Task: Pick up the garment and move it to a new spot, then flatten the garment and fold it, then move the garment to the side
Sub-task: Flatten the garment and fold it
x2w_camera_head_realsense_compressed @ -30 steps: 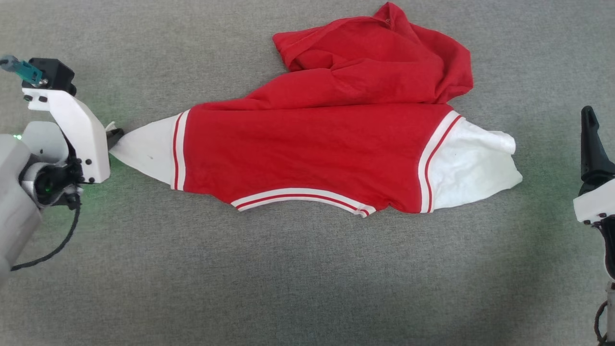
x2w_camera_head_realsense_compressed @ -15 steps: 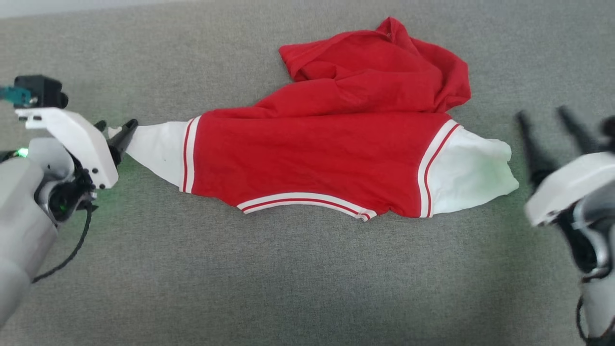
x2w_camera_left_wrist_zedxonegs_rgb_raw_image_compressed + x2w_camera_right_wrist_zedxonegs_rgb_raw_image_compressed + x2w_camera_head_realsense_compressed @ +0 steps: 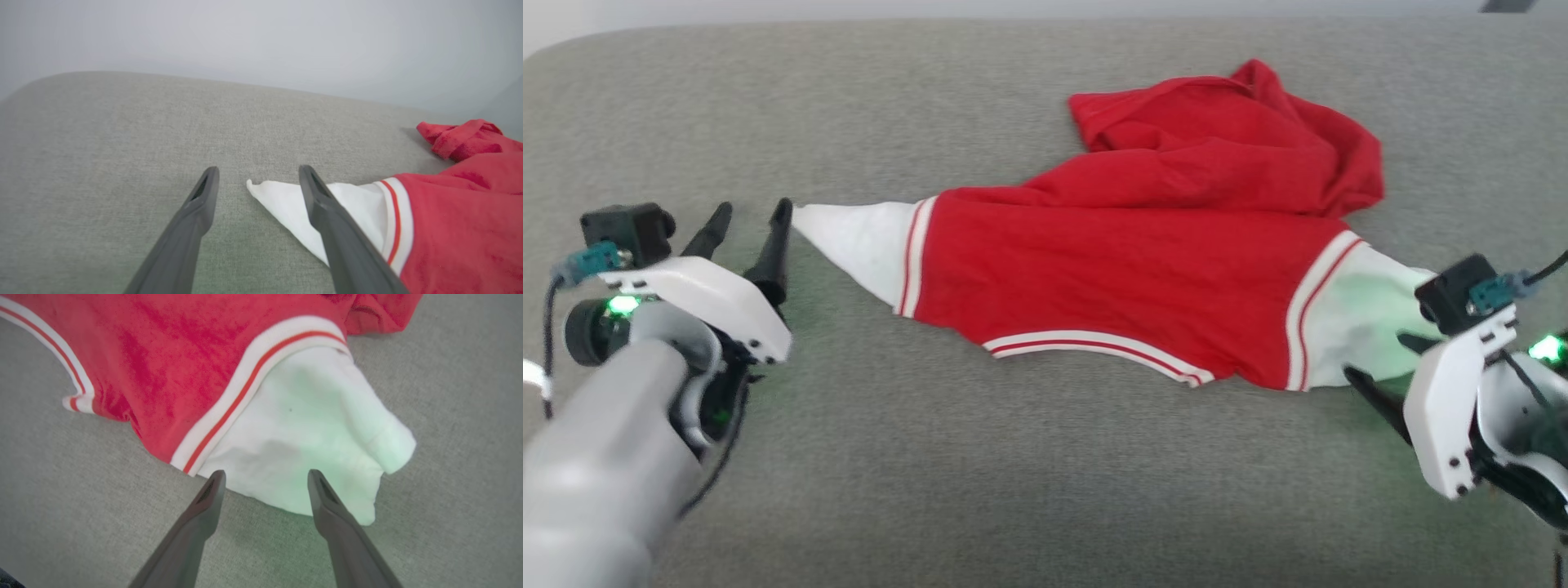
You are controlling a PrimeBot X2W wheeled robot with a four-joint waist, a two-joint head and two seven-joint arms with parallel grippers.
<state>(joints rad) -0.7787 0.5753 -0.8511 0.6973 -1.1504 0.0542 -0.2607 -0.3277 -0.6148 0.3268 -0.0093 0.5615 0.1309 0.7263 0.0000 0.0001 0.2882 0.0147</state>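
Lengthwise between left pincer point(image 3: 753, 207) and right pincer point(image 3: 265, 473), both spread apart, the garment point(image 3: 1127, 269).

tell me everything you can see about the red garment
The garment is soft bright-red cloth with white sleeve ends and red-and-white stripe trim at sleeve seams and neckline. It lies spread on the grey fabric surface, its far part bunched. The left sleeve end tapers to a point beside the open left tool; the open right tool hovers at the rumpled right one. Neither grips it.
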